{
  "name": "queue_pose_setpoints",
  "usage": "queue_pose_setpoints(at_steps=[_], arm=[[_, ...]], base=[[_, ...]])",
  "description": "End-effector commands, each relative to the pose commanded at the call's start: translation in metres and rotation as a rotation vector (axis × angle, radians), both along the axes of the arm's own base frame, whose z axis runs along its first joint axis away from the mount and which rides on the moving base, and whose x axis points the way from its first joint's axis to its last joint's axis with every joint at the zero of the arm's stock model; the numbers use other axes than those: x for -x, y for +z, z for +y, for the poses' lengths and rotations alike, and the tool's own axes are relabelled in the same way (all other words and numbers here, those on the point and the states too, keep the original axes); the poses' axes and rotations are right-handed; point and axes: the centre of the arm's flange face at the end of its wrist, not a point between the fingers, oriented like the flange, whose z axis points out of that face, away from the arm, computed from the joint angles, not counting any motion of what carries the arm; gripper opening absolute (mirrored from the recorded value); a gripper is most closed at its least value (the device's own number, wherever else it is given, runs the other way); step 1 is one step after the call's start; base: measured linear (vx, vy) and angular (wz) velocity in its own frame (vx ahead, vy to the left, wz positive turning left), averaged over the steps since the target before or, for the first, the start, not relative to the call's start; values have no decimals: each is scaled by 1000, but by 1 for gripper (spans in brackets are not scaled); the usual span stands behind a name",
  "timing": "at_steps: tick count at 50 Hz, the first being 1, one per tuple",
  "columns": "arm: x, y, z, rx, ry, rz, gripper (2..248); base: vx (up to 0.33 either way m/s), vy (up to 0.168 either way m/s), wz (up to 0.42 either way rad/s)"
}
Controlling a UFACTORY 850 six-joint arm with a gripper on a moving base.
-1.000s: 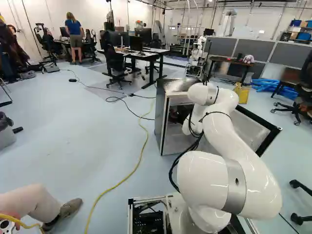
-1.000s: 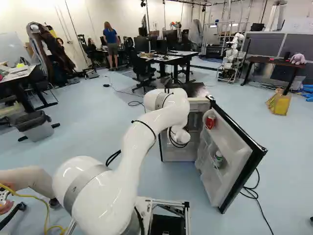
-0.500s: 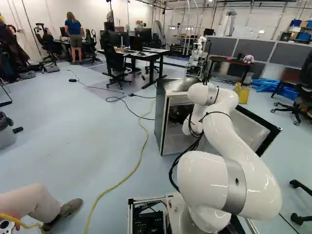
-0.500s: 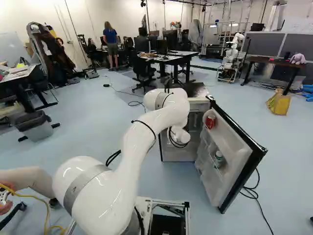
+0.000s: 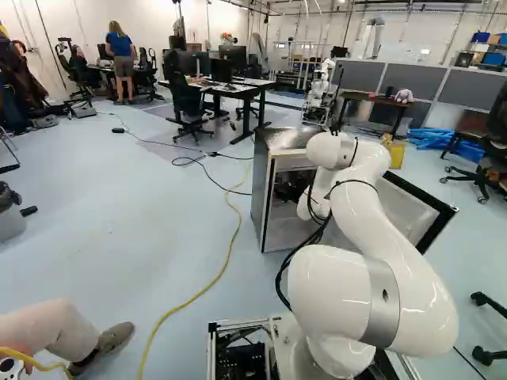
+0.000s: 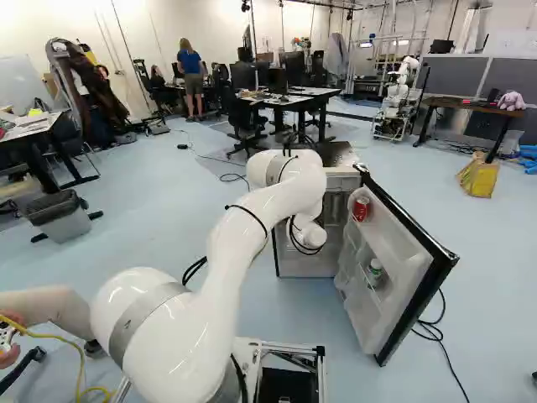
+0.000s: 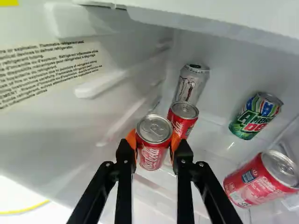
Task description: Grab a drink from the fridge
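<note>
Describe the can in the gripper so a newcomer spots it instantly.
Start at the open fridge ahead of the arm. Inside, find the black gripper; the red can is clamped in it. Unlike the similar can just beyond, it has an orange pad against either side.

Overlapping rear pair, wrist close-up

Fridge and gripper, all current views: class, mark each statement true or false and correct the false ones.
1. The black two-fingered gripper is shut on a red metal can. True.
2. The can between the fingers is green. False: it is red; the green patterned metal can stands apart.
3. A silver metal can stands inside the box-shaped fridge. True.
4. The fridge is closed. False: its white-lined door stands open.
</note>
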Motion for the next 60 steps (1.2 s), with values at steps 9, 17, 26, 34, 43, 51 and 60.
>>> queue_pose_setpoints(at_steps=[9,17,26,34,43,51,60], arm=[[7,2,-2,-5,-7,11,90],[14,3,-4,-10,-14,22,90],[22,8,-6,-15,-22,32,90],[29,19,-8,-18,-30,37,90],[37,34,-10,-20,-38,42,90],[44,46,-12,-22,-46,46,90],[53,61,-13,-24,-55,50,90]], base=[[0,0,0],[0,0,0],[0,0,0],[0,0,0],[0,0,0],[0,0,0],[0,0,0]])
